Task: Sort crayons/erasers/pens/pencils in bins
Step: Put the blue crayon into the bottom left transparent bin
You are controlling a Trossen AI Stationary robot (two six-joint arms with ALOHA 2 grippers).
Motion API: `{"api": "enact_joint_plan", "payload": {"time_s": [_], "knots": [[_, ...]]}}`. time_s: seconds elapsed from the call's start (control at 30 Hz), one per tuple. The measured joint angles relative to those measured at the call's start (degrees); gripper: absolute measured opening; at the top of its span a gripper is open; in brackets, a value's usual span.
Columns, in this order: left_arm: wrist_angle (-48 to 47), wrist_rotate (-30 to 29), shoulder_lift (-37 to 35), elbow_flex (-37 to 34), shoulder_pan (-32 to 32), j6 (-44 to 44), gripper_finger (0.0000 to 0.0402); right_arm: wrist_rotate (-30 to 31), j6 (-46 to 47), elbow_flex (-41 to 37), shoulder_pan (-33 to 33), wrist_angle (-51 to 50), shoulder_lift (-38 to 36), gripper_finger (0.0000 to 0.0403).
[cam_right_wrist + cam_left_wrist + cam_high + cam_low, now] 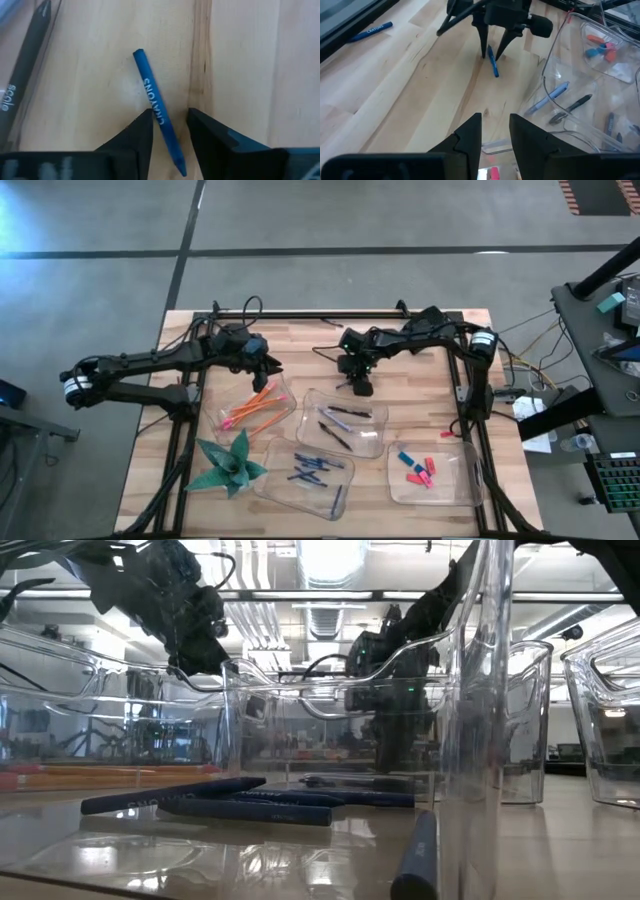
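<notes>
light: bright, even overhead | glare: ceiling lamps on bins (480,690) | shadows: soft

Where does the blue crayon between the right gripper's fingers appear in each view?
High view: hidden under the right gripper.
Low view: cannot tell.
Left wrist view: blue crayon on the table between the right gripper's fingers.
Right wrist view: picture's centre, between the fingers.
Shared landmark: the right gripper.

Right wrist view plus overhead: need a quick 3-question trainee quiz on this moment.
1. True or false: the blue crayon lies on the bare table, outside every bin.
2. Which end effector straddles it? A) left B) right
3. What does the bin nearest the right arm's side hold?

Key:
1. True.
2. B; its fingers stand either side, not yet clamped.
3. Erasers, pink, red and blue.
</notes>
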Motion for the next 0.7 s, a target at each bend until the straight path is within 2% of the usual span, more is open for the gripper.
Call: {"api": "enact_joint_plan", "payload": {"time_s": [0.37,0.7], "knots": [[-0.02,0.01,0.02,0.00,0.00,0.48,0.0086,1.90,-1.62,-0.04,0.11,0.50,0.09,0.0023],[-0.04,0.01,0.04,0.00,0.00,0.46,0.0086,2.72,1.42,-0.32,-0.05,0.37,-1.84,0.0015]]}}
